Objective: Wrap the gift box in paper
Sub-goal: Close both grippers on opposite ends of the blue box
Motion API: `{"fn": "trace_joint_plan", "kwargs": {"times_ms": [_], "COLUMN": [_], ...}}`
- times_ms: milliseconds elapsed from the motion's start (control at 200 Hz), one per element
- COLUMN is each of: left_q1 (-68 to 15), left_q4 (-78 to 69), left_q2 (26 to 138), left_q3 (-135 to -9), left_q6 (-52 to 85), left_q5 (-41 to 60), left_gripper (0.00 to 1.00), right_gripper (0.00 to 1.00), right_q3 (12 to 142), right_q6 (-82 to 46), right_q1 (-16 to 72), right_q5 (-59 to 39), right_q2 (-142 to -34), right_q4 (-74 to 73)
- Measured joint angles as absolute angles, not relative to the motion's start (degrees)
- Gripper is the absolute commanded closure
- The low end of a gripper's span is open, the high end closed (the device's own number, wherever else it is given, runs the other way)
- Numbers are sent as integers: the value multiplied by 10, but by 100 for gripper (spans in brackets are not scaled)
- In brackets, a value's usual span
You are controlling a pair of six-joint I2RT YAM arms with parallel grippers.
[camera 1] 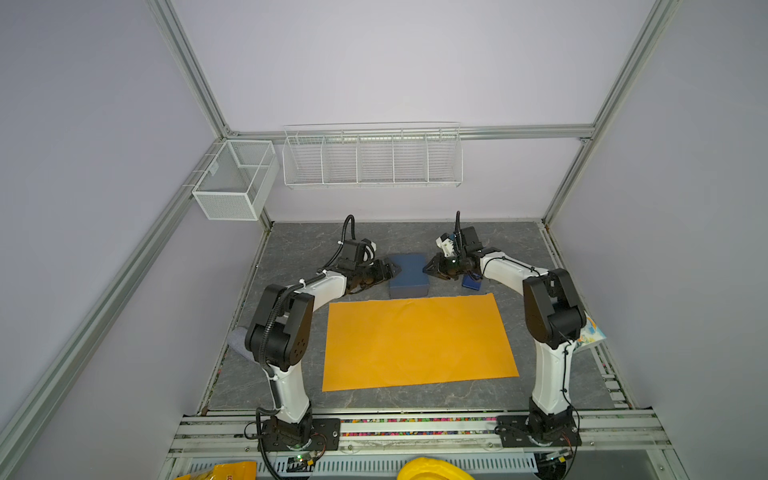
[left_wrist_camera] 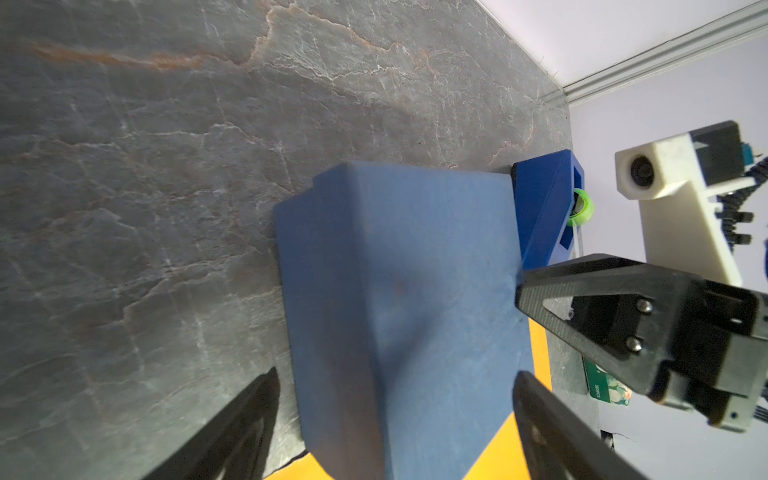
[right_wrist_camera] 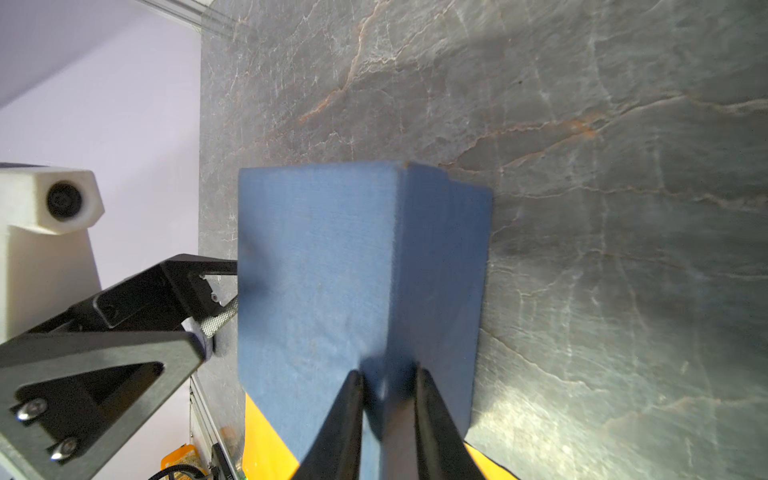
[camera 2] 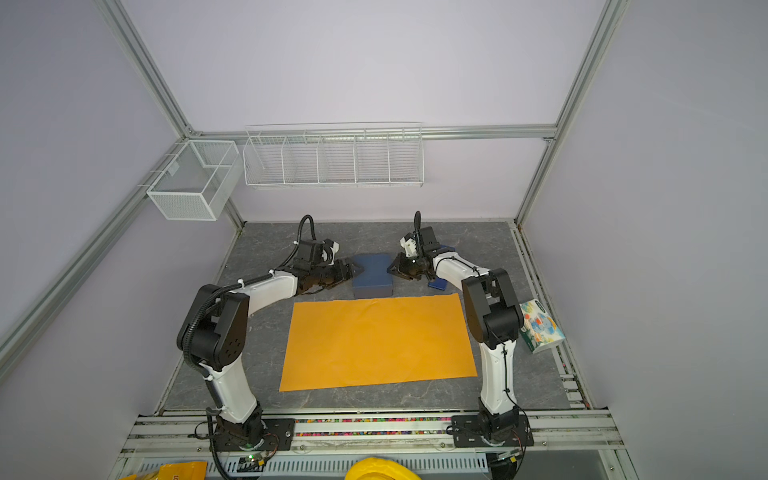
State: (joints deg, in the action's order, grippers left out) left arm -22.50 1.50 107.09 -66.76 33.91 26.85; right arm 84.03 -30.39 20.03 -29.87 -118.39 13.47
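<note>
Grey stone-veined tabletop [camera 1: 511, 245] inside a lilac-walled, aluminium-framed cell, seen from above. Step in hand, as I judge it: taking hold of the gift box [camera 1: 409, 274] so that it can go onto the paper [camera 1: 417, 340]; wrapping proper is not yet begun.

The gift box sits on the bare tabletop at centre frame in both top views, just above the upper edge of the paper, which lies flat and unfolded below it.

My left gripper [camera 1: 392, 270] reaches in from the left, forearm low and nearly level. Its jaws are spread wide to either side of the box's left end and hold nothing.

My right gripper [camera 1: 427, 269] mirrors it from the right, tips at the box's right edge, jaws set narrow. Whether they pinch the box or merely press on it I cannot tell.

A bright-blue tape dispenser [camera 1: 471, 284] lies just right of the box, under my right wrist.

Next move, in my judgement: both grippers must secure the box together, lift it level, and set it down mid-sheet without dragging or creasing the paper's upper edge.
</note>
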Motion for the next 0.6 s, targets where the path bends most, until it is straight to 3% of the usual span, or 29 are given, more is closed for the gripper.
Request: {"fn": "trace_joint_plan", "kwargs": {"times_ms": [185, 600], "left_q1": [-221, -220], "left_q4": [-15, -106], "left_q2": [1071, 1120], "left_q3": [-667, -664], "left_q6": [359, 425], "left_q5": [281, 329], "left_gripper": [0, 1], "right_gripper": [78, 78], "right_q3": [832, 813], "right_q6": [-311, -333], "right_q1": [187, 171], "right_q5": [-299, -314], "right_q2": [-1179, -1175], "right_q4": [123, 96]}}
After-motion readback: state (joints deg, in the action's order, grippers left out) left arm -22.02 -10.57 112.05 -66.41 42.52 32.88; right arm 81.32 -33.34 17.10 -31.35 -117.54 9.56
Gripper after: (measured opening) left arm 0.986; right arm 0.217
